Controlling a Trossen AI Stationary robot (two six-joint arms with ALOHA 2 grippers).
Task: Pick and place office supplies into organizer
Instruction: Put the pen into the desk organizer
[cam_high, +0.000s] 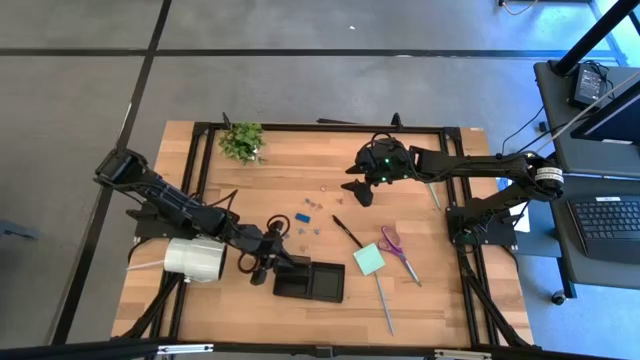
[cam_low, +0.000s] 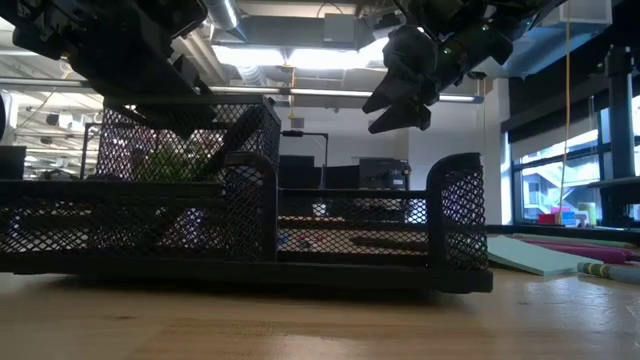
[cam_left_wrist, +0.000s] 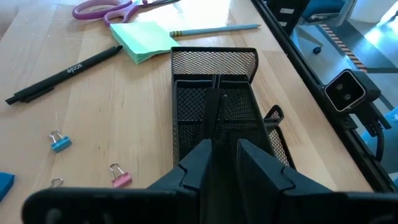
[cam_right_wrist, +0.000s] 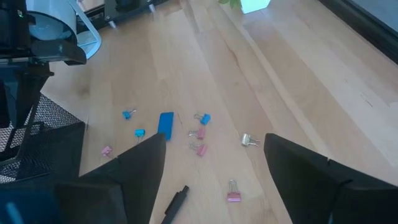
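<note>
The black mesh organizer (cam_high: 325, 285) (cam_left_wrist: 214, 53) stands near the table's front edge. My left gripper (cam_left_wrist: 225, 152) (cam_high: 268, 250) hovers over its left end, open by a narrow gap. A thin dark pen (cam_left_wrist: 211, 115) (cam_low: 215, 170) leans slanted inside a compartment, its upper end near my fingers. On the wood lie a second black pen (cam_left_wrist: 62, 71), the green sticky-note pad (cam_left_wrist: 144, 40), the purple scissors (cam_left_wrist: 102, 9), a slim grey stick (cam_left_wrist: 214, 29) and small clips (cam_right_wrist: 199, 134). My right gripper (cam_high: 362, 190) (cam_right_wrist: 214, 162) hangs open above the table's middle, holding nothing. My left gripper stands with its fingers (cam_left_wrist: 202, 158) on either side of the leaning pen's upper end (cam_left_wrist: 214, 140), coming slanting down from the table's left. Whether either finger touches the pen I cannot tell. The pen's lower part rests inside the organizer.
A big white roll (cam_high: 195, 260) lies left of the organizer under my left arm. A small green plant (cam_high: 242, 140) stands at the far left. A blue block (cam_right_wrist: 166, 123) lies among the clips. Bare wood shows at the table's far right.
</note>
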